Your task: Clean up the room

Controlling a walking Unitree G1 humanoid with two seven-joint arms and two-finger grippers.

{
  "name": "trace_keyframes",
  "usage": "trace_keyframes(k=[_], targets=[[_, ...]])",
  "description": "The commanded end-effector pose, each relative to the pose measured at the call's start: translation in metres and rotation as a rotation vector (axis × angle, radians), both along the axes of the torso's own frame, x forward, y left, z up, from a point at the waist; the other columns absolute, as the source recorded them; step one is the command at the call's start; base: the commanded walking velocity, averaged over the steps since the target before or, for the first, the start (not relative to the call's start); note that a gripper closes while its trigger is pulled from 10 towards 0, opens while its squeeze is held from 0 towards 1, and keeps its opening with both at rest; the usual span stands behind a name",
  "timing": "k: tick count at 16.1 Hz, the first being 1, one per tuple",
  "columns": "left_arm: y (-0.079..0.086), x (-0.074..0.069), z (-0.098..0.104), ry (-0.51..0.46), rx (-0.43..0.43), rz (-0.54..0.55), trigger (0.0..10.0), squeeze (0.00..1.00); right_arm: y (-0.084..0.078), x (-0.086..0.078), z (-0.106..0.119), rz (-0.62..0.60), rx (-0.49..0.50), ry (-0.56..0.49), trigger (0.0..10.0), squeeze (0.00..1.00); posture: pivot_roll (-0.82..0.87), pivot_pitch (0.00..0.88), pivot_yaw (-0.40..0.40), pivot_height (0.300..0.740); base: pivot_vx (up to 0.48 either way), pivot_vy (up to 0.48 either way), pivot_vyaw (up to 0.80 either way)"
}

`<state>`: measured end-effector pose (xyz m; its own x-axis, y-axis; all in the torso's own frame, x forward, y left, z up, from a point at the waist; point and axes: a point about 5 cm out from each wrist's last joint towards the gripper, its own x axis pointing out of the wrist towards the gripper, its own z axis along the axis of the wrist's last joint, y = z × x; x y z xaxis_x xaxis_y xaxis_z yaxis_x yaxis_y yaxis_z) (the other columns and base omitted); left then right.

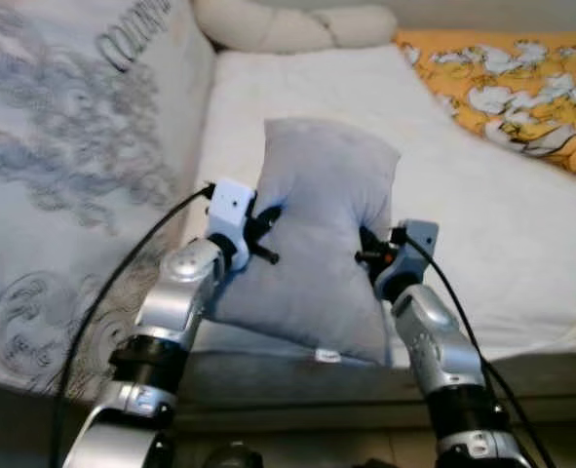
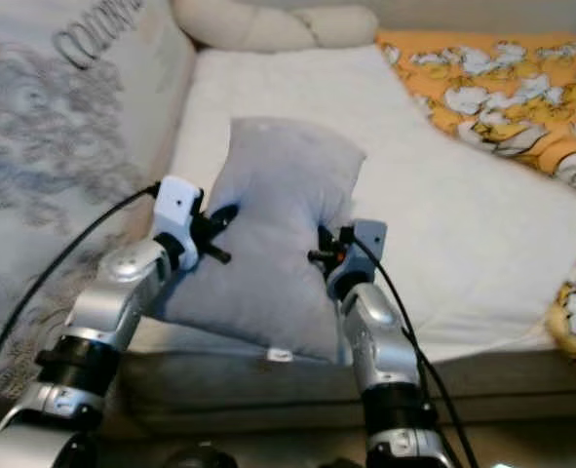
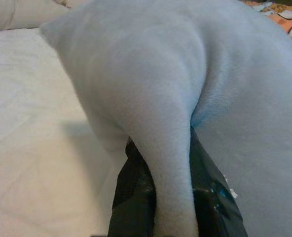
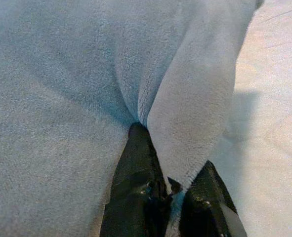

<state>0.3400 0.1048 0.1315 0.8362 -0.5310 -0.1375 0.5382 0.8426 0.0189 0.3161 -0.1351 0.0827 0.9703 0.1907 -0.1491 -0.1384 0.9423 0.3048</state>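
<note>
I was looking into a bedroom in someone's home. A bed (image 1: pixel 482 244) with a plain white sheet (image 1: pixel 297 88) took up most of what I saw, and its grey base (image 1: pixel 297 375) ran along the near edge. An orange blanket (image 1: pixel 521 88) printed with white cartoon figures lay bunched at the far right corner. A long cream bolster (image 1: pixel 288 24) sat at the head end. On the left hung a pale grey patterned cover (image 1: pixel 63 166) with lettering along its top (I could not read it whole). A soft grey pillow (image 1: pixel 317 234) was held up in both my grippers over the sheet, ordinary household bedding like the rest.
</note>
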Motion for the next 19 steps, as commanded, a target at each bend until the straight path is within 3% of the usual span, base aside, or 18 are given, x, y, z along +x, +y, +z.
trace_keyframes(k=[1, 8, 19], targets=[[-0.0066, 0.0021, 0.0084, -0.039, -0.007, -0.019, 10.0, 0.00, -0.0036, 0.0027, 0.0084, -0.017, 0.001, -0.037, 10.0, 0.00, 0.03, 0.000, 0.018, 0.740, 0.000, 0.334, 0.00], [-0.0042, 0.0029, 0.0101, -0.054, -0.019, -0.012, 10.0, 0.00, -0.0047, 0.0035, 0.0075, -0.006, 0.010, -0.021, 10.0, 0.00, 0.04, 0.000, 0.003, 0.740, 0.000, 0.000, 0.00], [-0.0084, 0.0035, 0.0082, -0.054, -0.013, -0.019, 10.0, 0.00, -0.0089, 0.0025, 0.0062, -0.008, -0.014, -0.012, 10.0, 0.00, 0.02, 0.000, 0.004, 0.740, 0.286, 0.000, 0.00]])
